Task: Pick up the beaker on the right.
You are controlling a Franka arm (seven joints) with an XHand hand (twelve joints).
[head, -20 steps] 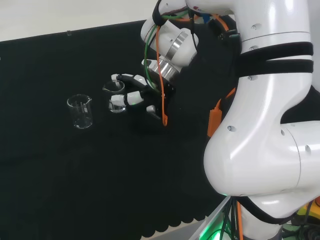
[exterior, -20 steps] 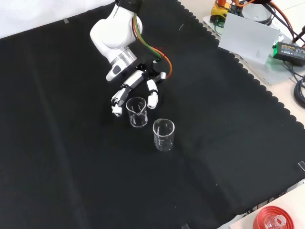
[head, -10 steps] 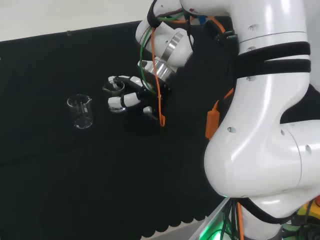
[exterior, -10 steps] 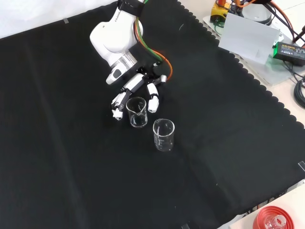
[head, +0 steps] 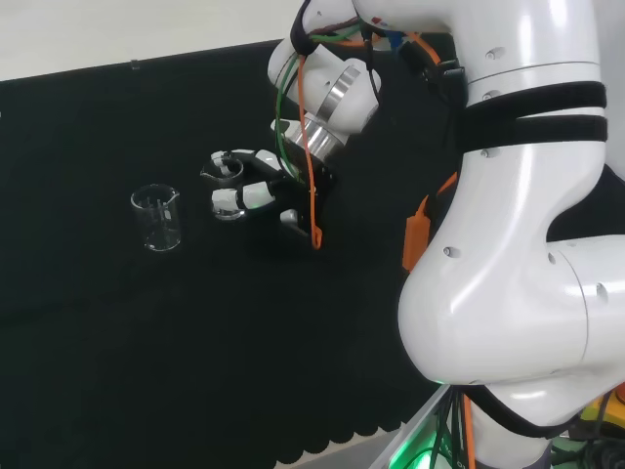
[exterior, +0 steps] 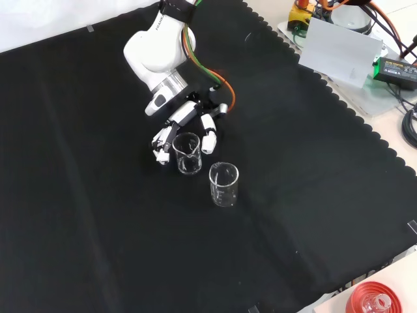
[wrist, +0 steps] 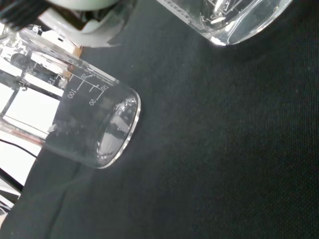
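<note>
Beaker (exterior: 187,154) stands upright on the table (exterior: 98,228), between the fingers (exterior: 208,134) of the robot hand (exterior: 189,120). The fingers flank it on both sides, partly curled, but contact with the glass cannot be confirmed; judged open, not yet gripping. A second beaker (exterior: 223,184) stands near, beyond the fingertips. Risk: uneven closing could push the glass off line, tipping it or knocking it into the second beaker. Smooth glass may slip on lifting.
</note>
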